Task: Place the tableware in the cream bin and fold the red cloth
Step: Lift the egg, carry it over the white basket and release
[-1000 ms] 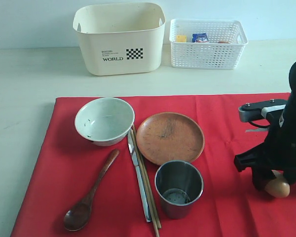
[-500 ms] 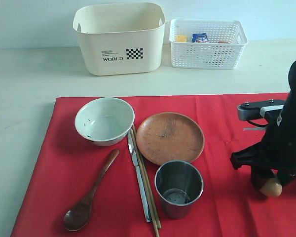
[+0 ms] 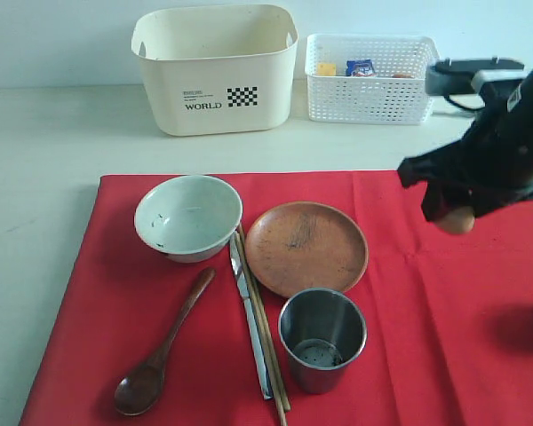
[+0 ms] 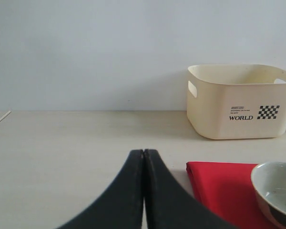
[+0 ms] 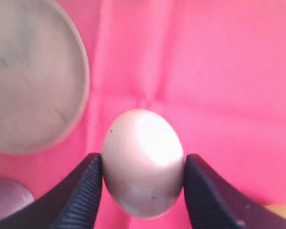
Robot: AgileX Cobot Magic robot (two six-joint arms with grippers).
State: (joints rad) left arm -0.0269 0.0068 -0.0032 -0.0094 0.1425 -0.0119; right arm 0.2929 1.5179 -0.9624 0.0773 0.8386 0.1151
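While the right gripper (image 3: 451,211) hangs over the bright red rectangular cloth (image 3: 426,337), clamped on a beige toy egg (image 5: 143,162), we see the round brown plate (image 3: 306,247) at its 8 o'clock and the white lattice basket (image 3: 373,98) at 11. The left gripper (image 4: 144,162) is pressed together. The cream plastic bin (image 3: 266,80) stands at 12 o'clock from the pale green-white bowl (image 3: 188,216).

Exterior overlooks the red cloth (image 3: 444,311); low left wrist view shares its cream bin (image 4: 238,102).

Left tool (image 4: 144,155) with tips pressed together — cream bin (image 4: 238,102) beyond, bowl (image 4: 275,188) on the red cloth (image 4: 219,191).
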